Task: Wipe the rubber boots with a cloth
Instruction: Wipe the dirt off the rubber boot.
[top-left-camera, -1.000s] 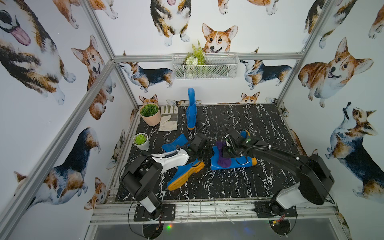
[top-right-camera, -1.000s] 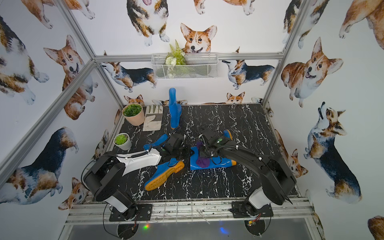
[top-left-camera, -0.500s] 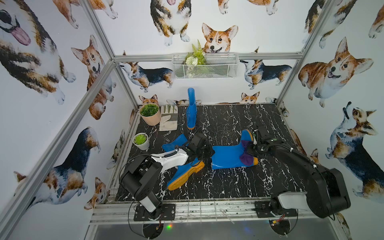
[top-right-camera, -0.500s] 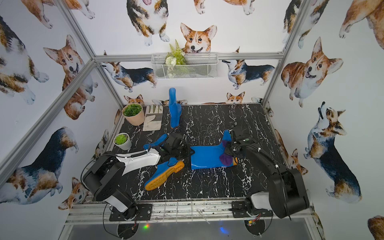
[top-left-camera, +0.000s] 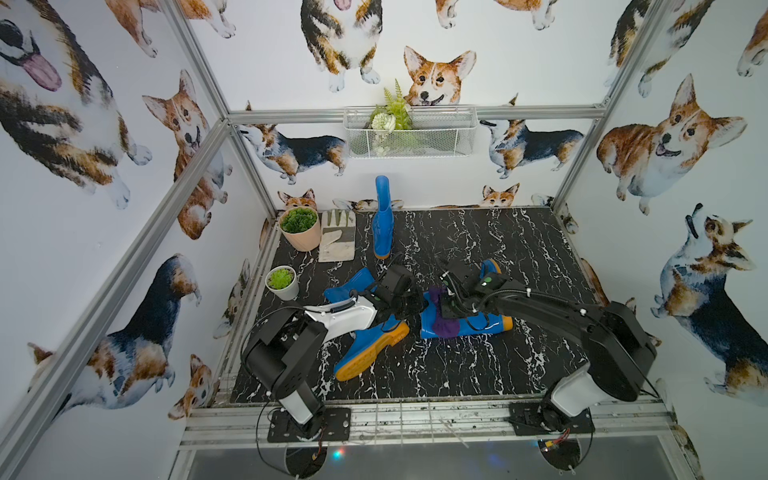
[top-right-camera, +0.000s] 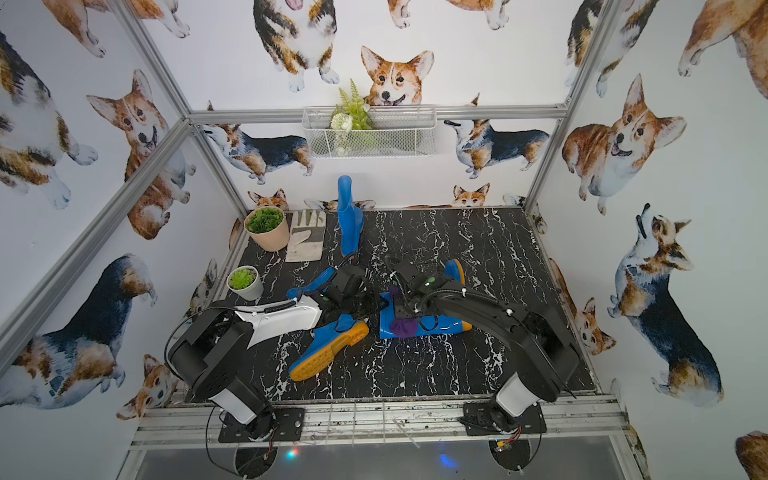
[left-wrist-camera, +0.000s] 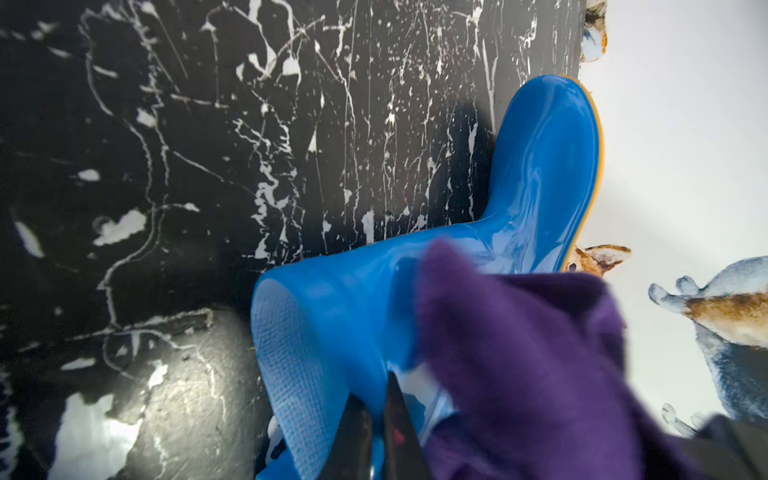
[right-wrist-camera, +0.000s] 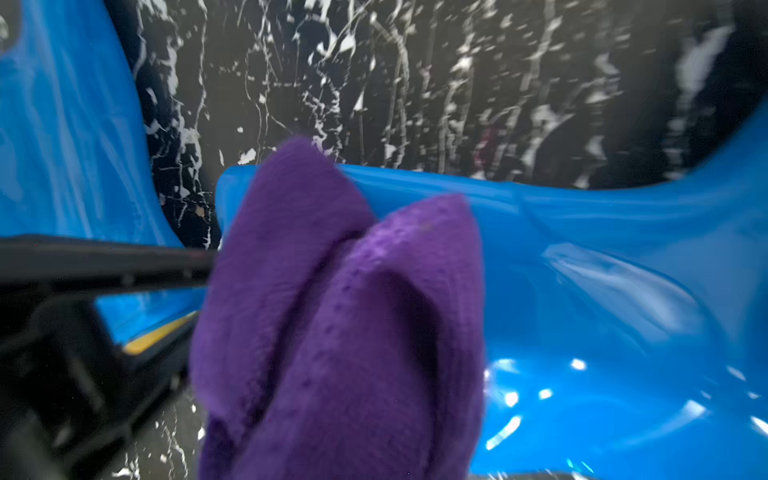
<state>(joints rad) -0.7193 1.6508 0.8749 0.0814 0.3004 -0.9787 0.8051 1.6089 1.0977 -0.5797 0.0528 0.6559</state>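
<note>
Centrally, a dark-purple cloth (top-left-camera: 444, 326) is seen draped over the shaft of a glossy blue centre boot (top-left-camera: 482, 324). This boot is laid on its side in the middle of the black marbled table (top-left-camera: 478, 232), with its open top turned toward the left arm and its toe pointed toward the back wall. The cloth is bunched in the right gripper (top-left-camera: 451, 305), whose fingers are buried in the folds and closed together on the fabric. In the right wrist view the purple folds (right-wrist-camera: 340, 311) are shown, pressed against the blue shaft (right-wrist-camera: 602, 270). The left gripper (left-wrist-camera: 376, 432) is clamped on the rim of the centre boot's open top, with the thin blue wall pinched between its dark fingers (left-wrist-camera: 353, 436). A second boot (top-left-camera: 370, 345) is laid just beside, orange sole turned up, partly under the left arm. A third boot (top-left-camera: 349, 286) is laid behind that arm. A fourth boot (top-left-camera: 382, 224) is stood upright near the back wall. To its left a pale work glove (top-left-camera: 337, 235) and a potted plant (top-left-camera: 300, 228) are placed, with a smaller pot (top-left-camera: 282, 282) nearer the front. A wire basket (top-left-camera: 436, 137) is hung on the back wall.
</note>
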